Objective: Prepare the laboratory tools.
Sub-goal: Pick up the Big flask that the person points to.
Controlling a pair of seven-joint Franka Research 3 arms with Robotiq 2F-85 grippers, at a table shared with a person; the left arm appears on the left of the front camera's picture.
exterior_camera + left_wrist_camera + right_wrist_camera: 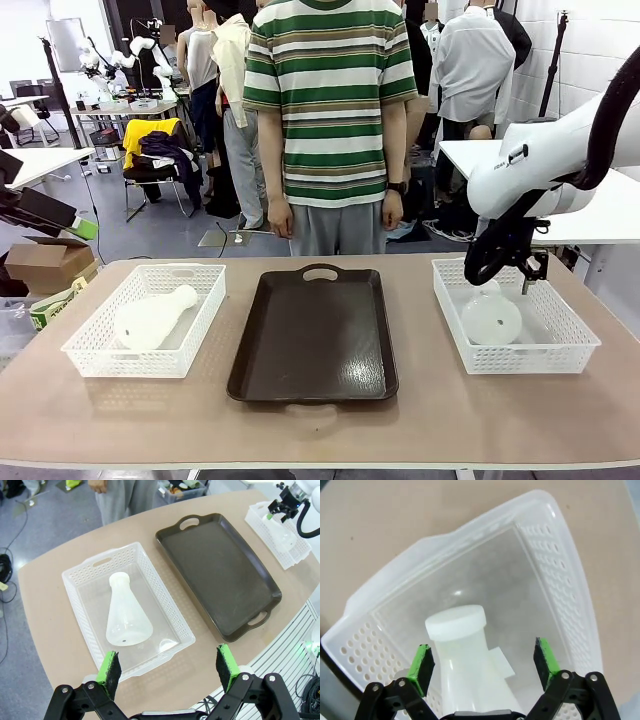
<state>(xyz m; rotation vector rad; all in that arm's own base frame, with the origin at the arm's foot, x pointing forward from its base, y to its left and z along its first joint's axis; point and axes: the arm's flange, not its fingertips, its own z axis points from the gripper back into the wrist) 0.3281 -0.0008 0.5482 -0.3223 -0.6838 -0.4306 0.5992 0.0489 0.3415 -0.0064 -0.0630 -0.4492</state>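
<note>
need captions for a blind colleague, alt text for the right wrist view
The open right gripper hovers over a white flask, its green pads either side of the neck without touching. The flask sits in a white mesh basket on a tan table.

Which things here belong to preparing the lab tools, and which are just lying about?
Job: left flask, right flask, right gripper open over its neck, left gripper open.
Lying about: left basket, right basket, tray (possibly where flasks go), cardboard box.
</note>
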